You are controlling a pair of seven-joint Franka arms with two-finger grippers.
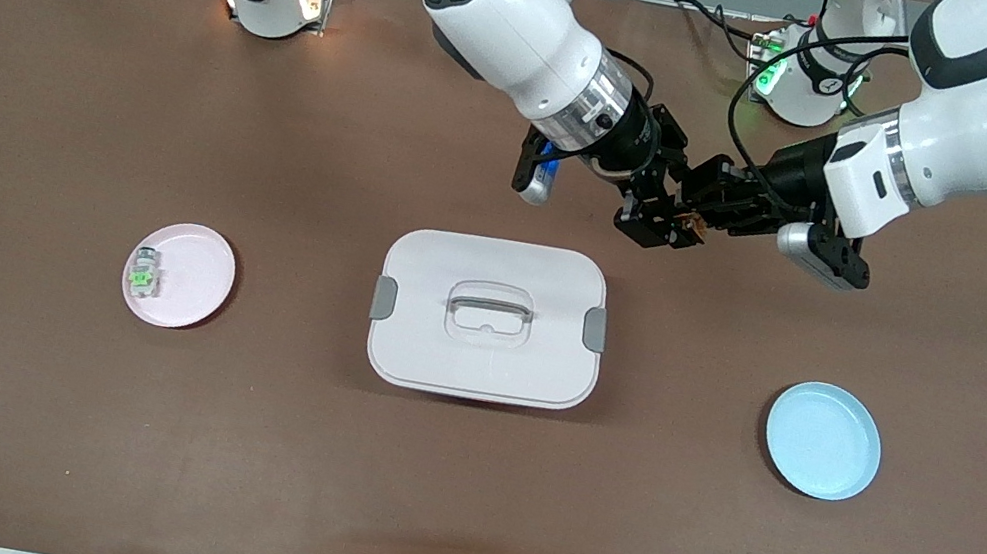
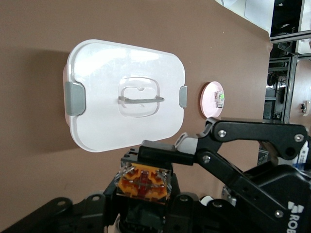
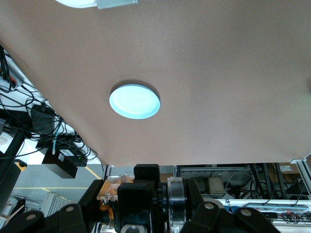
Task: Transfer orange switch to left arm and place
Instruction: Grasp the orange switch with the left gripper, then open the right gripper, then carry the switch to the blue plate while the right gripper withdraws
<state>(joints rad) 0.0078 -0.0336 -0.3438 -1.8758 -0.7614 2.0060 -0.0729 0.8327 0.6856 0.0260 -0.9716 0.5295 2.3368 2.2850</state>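
Your orange switch (image 1: 692, 225) hangs in the air over bare table by the box (image 1: 488, 317), pinched by both the right gripper (image 1: 664, 229) and, it seems, the left gripper (image 1: 705, 215), so that it passes hand to hand clear of the lid.

Matt brown cloth-like table cover (image 1: 25, 398), smooth white plastic box (image 1: 479, 371) with grey latches, glossy pale-blue plate (image 1: 823, 441), glossy pink plate (image 1: 194, 277), translucent orange plastic switch (image 2: 142, 180), glossy white arm shells
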